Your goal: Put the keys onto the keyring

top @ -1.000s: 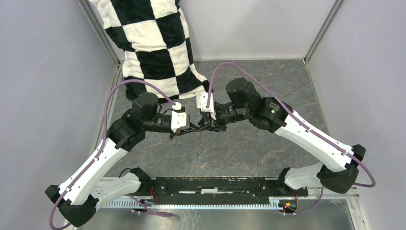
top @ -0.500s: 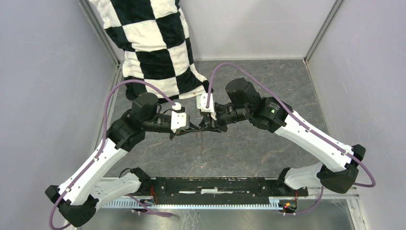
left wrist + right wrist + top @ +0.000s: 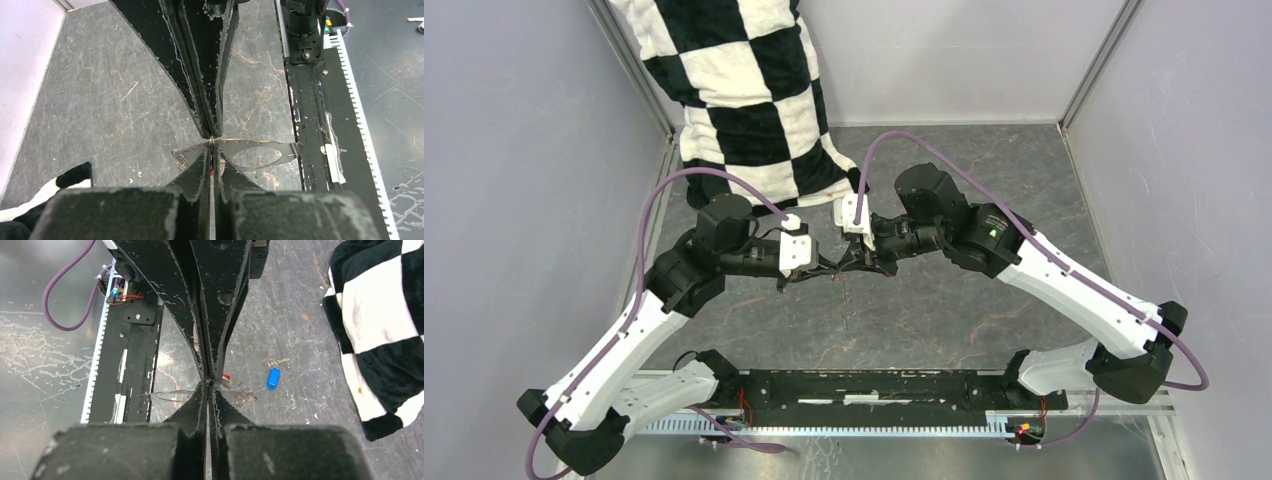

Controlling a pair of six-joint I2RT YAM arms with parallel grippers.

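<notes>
Grey keyring held over bench centre | R pincer just snapped shut on it | L pincer clenched, red key at tips | blue key loose, far-edge side | grips set, threading can prob. start

a black-and-white checkered cloth hangs down the back left corner onto the dark grey marbled table. plain grey walls surround it; a toothed metal strip lines the near edge.
</notes>
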